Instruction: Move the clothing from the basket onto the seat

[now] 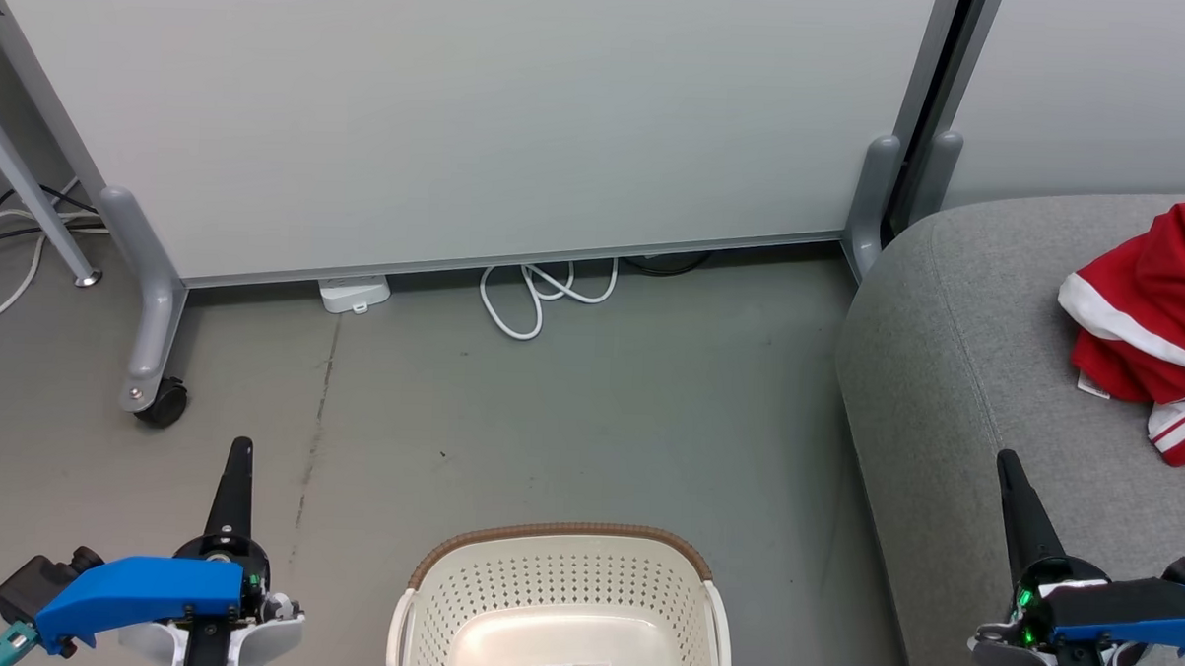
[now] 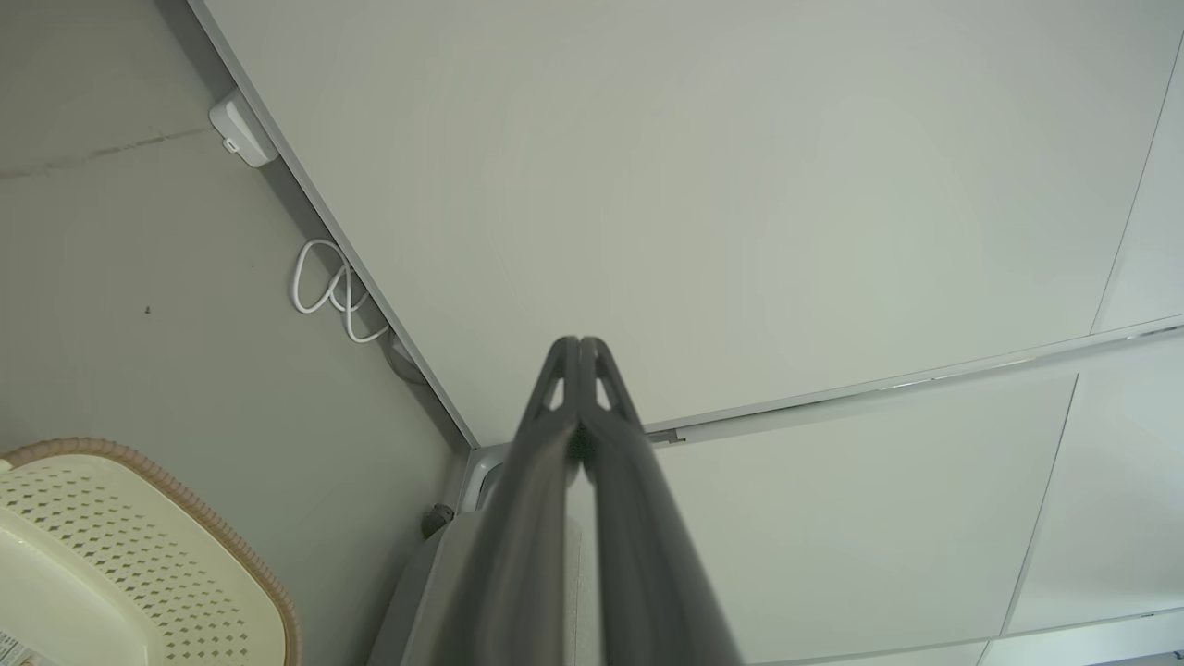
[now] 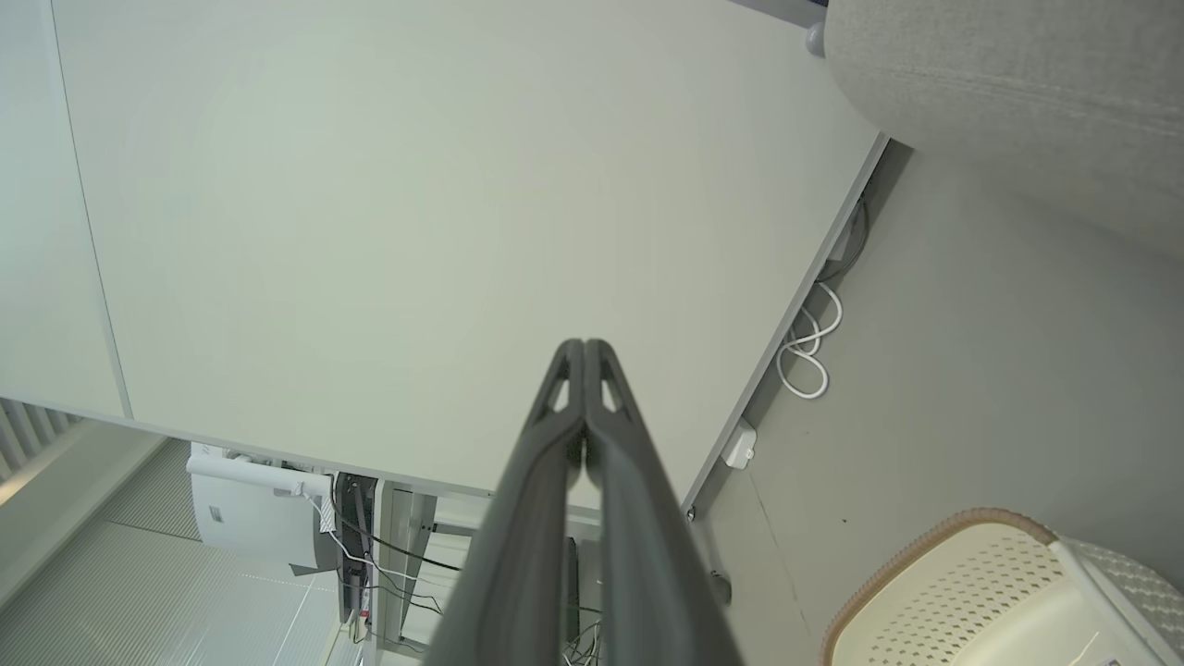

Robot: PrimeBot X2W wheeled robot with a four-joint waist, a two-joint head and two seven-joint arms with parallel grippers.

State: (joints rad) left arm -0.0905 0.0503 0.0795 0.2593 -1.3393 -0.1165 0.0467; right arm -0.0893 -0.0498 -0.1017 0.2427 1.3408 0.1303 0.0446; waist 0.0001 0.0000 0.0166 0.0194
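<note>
The cream-white basket (image 1: 563,608) with a brown rim stands on the floor at the bottom centre, holding nothing but its label sticker; it also appears as basket (image 2: 120,564) and basket (image 3: 980,601). Red clothing (image 1: 1155,323) with white stripe trim lies bunched on the grey seat (image 1: 966,356) at the right edge; the seat (image 3: 1017,92) also shows in the right wrist view. My left gripper (image 1: 238,451) is shut at the lower left, left of the basket. My right gripper (image 1: 1005,461) is shut over the seat's front. Both pairs of fingers are pressed together, left gripper (image 2: 580,344) and right gripper (image 3: 585,346).
A pale partition panel (image 1: 462,121) on wheeled feet (image 1: 161,402) blocks the far side. A looped white cable (image 1: 545,292) and a white plug block (image 1: 354,293) lie at its base. Grey floor (image 1: 600,412) spreads between the panel and the basket.
</note>
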